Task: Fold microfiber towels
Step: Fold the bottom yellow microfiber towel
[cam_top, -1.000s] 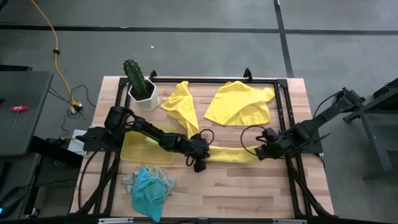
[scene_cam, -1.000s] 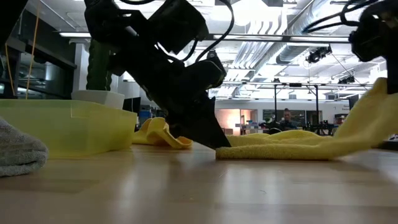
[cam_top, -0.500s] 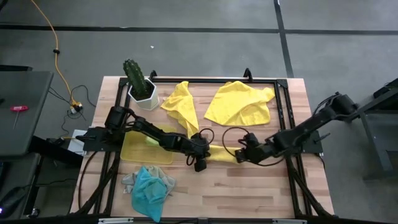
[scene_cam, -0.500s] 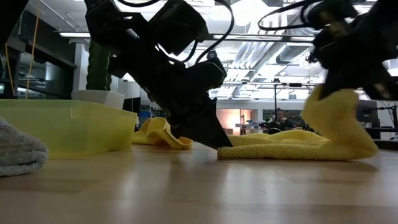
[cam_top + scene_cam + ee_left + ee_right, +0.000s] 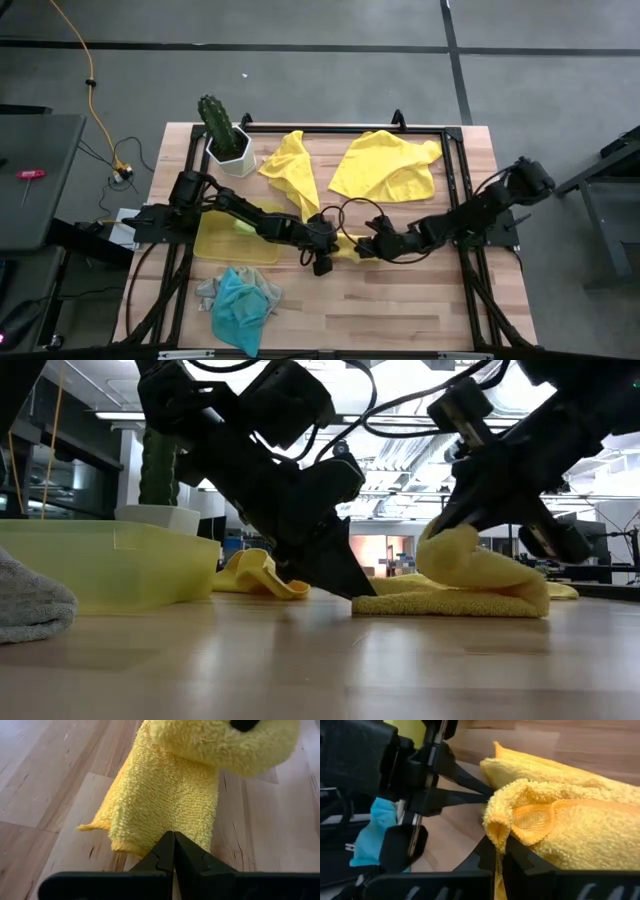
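Left hand [image 5: 345, 592] clamped on towel [image 5: 470, 585] edge at desk [image 5: 320, 660]; right hand [image 5: 496, 851] clamped on lifted end. Risk: misaligned fold if either edge slips.

grey floor [image 5: 330, 25], ceiling lights [image 5: 400, 380]
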`<state>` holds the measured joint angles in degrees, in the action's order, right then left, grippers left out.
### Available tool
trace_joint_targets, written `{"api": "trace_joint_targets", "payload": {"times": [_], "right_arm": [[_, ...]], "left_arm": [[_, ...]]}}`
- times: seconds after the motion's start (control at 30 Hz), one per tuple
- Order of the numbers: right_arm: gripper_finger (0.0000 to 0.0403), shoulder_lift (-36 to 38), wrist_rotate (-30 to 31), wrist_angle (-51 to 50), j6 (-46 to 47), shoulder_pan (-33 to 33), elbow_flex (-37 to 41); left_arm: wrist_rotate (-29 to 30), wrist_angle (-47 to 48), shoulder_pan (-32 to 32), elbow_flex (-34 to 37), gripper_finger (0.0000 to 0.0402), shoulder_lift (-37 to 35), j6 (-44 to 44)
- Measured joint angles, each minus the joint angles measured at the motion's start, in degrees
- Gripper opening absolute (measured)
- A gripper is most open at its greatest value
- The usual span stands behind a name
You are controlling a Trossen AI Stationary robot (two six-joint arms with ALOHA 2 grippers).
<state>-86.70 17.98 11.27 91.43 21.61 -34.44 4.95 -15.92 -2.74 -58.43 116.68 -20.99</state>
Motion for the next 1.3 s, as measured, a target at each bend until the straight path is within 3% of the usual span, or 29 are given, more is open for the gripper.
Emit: {"api": "trace_joint_targets", "payload": {"times": [0.33,0.63,0.8,0.97,1.13,1.3], "right_arm": [[0.0013,-1.2,1.4,3.7,-0.4,-2.0,0.0],[0.0152,-0.9,-0.1,4.0,-4.1,-3.0,0.0],[0.0201,2.4,-0.2,3.5,-13.8,-3.6,0.0],[0.0206,10.6,-1.2,-5.4,-25.3,-4.4,0.0],[0.0206,19.0,-8.3,-17.0,-38.6,-3.8,0.0],[0.0206,21.3,-10.7,-23.6,-48.5,-1.8,0.1]], "left_arm": [[-0.2,-0.6,0.0,0.0,0.0000,0.0,0.0],[-1.0,-0.7,0.1,0.0,0.0000,-0.2,0.0],[-3.6,0.6,0.1,0.0,0.0000,-1.8,-0.3],[-3.9,3.5,0.2,0.0,0.0000,-6.3,1.8],[-6.3,10.4,-0.1,0.0,0.0000,-12.1,5.5],[-5.8,14.3,-0.5,0.0,0.0000,-17.4,7.2]]}}
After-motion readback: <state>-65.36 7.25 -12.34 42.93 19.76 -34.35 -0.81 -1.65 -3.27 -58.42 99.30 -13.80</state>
